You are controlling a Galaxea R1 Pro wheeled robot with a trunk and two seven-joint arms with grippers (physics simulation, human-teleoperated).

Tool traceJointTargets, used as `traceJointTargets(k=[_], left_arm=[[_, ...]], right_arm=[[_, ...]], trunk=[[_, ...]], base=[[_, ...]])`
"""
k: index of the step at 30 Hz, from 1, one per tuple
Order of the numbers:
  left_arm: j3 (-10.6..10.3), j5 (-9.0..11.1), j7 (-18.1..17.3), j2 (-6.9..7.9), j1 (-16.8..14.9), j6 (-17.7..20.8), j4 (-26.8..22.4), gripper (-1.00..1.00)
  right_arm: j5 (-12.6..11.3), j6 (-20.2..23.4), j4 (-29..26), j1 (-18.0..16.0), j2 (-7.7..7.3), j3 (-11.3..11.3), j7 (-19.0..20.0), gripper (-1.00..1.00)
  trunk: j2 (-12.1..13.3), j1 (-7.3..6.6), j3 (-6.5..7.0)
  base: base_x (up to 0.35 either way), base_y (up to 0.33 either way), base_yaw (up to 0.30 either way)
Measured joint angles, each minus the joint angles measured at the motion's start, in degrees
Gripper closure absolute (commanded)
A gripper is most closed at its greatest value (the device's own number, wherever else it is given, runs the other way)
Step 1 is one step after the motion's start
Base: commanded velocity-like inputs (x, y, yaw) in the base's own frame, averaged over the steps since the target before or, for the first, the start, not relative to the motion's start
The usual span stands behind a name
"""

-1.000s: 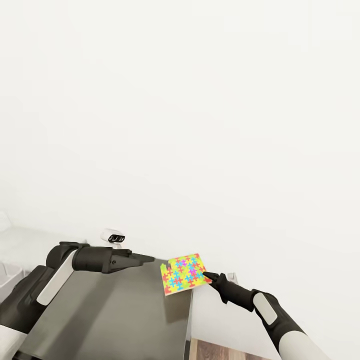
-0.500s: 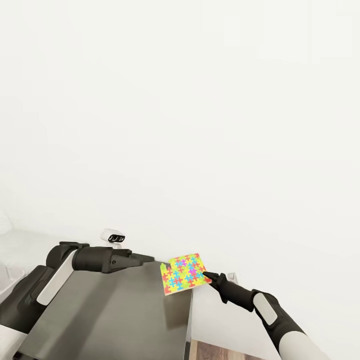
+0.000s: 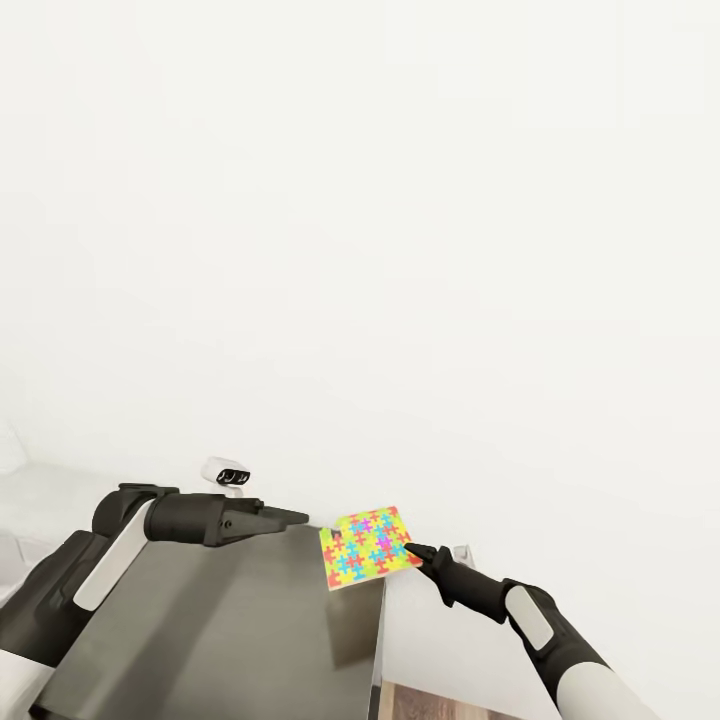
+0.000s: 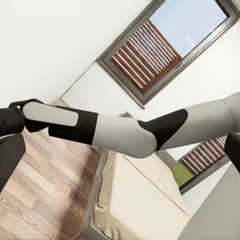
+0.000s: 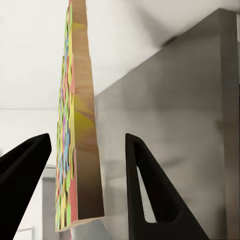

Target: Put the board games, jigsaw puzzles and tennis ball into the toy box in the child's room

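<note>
Bright yellow, pink, blue and green jigsaw puzzle square (image 3: 368, 547) hangs unchanged over the far corner of the dark grey cabinet (image 3: 230, 630), between the spread fingers of the right gripper (image 3: 412, 551); the view alone shifted slightly, left gripper (image 3: 296, 517) wide open, delivery outstanding.

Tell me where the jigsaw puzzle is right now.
In the head view, the jigsaw puzzle is right of centre, at the right gripper's tips, over the dark grey cabinet's far right corner.
</note>
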Motion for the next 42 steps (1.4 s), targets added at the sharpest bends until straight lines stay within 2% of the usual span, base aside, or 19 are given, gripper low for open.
traceJointTargets(k=[4,8,12,14,17,21,34,42], left_arm=[[0.04,0.09,0.04,-0.04,-0.01,0.06,0.18,-1.0],[0.43,0.32,-0.01,-0.05,-0.02,0.44,0.31,-1.0],[3.38,0.44,-0.12,0.1,0.02,0.59,0.36,-1.0],[4.1,0.47,-0.2,0.2,0.1,0.6,0.53,-1.0],[4.6,0.6,-0.27,0.24,0.35,0.69,0.73,-1.0],[6.37,0.55,-0.28,0.18,0.41,1.14,0.75,-1.0],[6.71,0.63,-0.28,0.17,0.41,1.39,0.72,-1.0],[6.75,0.54,-0.28,0.21,0.38,1.41,0.7,-1.0]], right_arm=[[-0.01,-0.06,0.0,0.0,0.1,0.06,0.0,1.0],[0.02,-0.08,0.0,0.0,0.03,0.03,0.0,1.0],[0.01,-0.07,0.0,0.0,-0.04,-0.03,0.0,1.0],[-0.02,-0.03,0.0,0.0,-0.1,-0.07,0.0,1.0],[-0.06,0.01,0.0,0.0,-0.18,-0.07,0.0,1.0],[-0.01,-0.02,0.0,0.0,-0.18,-0.15,0.0,1.0],[-0.05,-0.25,-0.18,0.21,-0.11,-0.35,0.33,1.0],[0.11,-0.4,-3.62,0.81,-0.39,-1.31,2.0,1.0]], trunk=[[1.6,-0.88,0.79],[1.62,-0.89,1.06],[1.62,-0.89,1.39],[1.62,-0.89,1.56],[2.81,-1.54,2.21],[4.42,-2.42,2.95],[9.64,-5.25,5.29],[12.85,-7.04,6.74]], base=[[0.0,0.0,0.0],[0.0,0.0,0.0],[0.0,0.0,0.0],[0.0,0.0,0.013],[0.0,0.0,0.006],[0.0,0.0,0.0],[-0.117,0.0,0.0],[-0.036,0.0,0.0]])
